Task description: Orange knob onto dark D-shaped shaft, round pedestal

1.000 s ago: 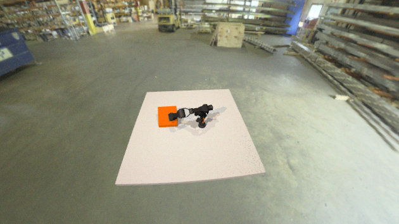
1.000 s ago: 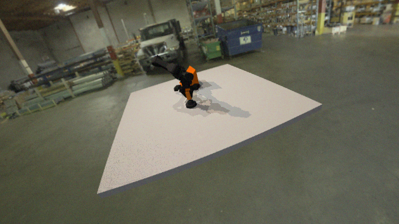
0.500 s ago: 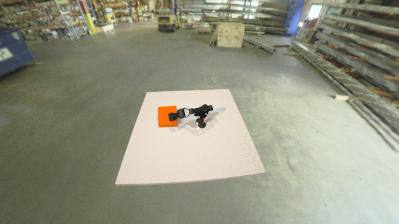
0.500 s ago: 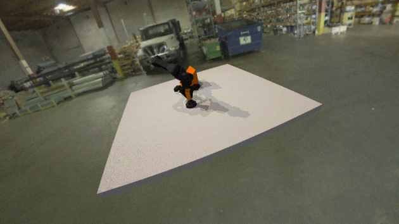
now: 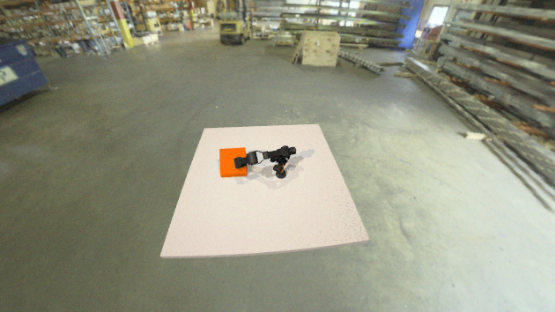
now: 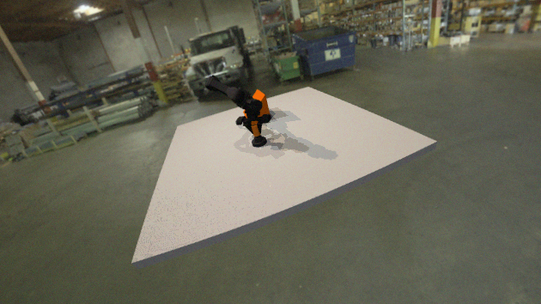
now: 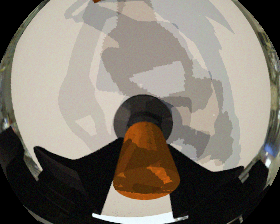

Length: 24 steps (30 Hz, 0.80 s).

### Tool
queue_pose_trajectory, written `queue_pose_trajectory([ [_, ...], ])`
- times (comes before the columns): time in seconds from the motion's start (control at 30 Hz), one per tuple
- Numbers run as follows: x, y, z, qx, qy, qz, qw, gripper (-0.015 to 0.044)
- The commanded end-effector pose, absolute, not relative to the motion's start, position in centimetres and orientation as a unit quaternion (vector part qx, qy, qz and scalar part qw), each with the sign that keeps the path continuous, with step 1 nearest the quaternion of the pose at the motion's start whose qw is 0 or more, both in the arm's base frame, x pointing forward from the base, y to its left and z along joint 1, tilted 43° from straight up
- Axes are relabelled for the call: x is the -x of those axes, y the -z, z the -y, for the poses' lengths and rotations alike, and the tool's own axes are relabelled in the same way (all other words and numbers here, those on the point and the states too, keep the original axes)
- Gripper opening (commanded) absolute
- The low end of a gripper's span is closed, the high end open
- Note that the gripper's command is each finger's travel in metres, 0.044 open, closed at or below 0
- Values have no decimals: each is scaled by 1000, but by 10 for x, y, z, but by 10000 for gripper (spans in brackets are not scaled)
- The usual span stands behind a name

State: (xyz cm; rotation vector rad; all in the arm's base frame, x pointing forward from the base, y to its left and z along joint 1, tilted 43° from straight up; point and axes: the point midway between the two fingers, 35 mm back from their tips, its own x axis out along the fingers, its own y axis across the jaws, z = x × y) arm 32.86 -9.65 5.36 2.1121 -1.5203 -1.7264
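Note:
The orange knob is a long tapered piece, held upright with its narrow end toward the pedestal. The dark round pedestal stands on the pale board. My gripper is shut on the knob, with a black finger on each side, above the pedestal. In the wrist view the knob's narrow end is over the pedestal's middle, with a darker ring beside it. The shaft's flat side is hidden, and I cannot tell how far down the knob sits.
An orange block is at the arm's base end. The arm reaches from it to the pedestal. The pale board carries shadows around the pedestal.

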Motion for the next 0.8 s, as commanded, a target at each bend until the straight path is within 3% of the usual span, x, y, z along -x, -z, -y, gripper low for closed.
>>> queue_pose_trajectory([
  [0.0, -329, -53, 97, -678, 552, 486, 11, 0],
  [0.63, -328, -44, 105, -676, 553, 488, 8, 0],
  [0.77, -328, -44, 105, -676, 553, 488, 8, 105],
])
